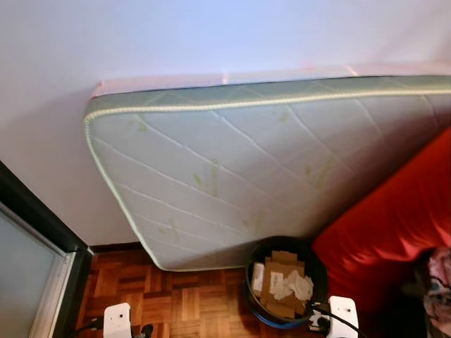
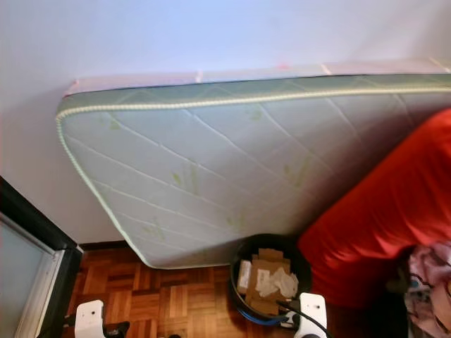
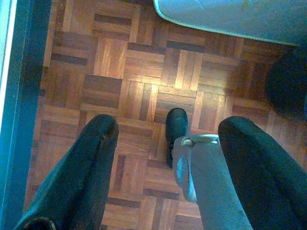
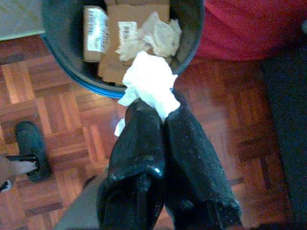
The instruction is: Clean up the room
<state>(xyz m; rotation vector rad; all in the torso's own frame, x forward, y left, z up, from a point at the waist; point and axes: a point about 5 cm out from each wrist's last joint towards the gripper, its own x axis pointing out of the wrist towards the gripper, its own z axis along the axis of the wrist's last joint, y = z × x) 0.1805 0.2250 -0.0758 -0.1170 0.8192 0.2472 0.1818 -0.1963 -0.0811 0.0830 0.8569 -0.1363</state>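
Note:
A round black bin (image 1: 285, 282) stands on the parquet floor between a leaning mattress and a red sofa, holding flattened cardboard (image 4: 120, 33) and crumpled paper (image 4: 158, 36). My right gripper (image 4: 160, 108) is shut on a white crumpled tissue (image 4: 148, 81), held just over the near rim of the bin (image 4: 62, 57). My left gripper (image 3: 168, 129) is open over bare parquet, nothing between its fingers (image 3: 91, 158). The white wrist housings (image 1: 343, 313) of both arms show at the bottom edge of the eye views.
A pale quilted mattress (image 1: 232, 169) leans against the white wall. The red sofa (image 1: 394, 225) rises on the right with clothes (image 1: 440, 282) beside it. A dark door frame (image 1: 35, 232) is on the left. A person's foot (image 3: 175, 129) rests on the floor.

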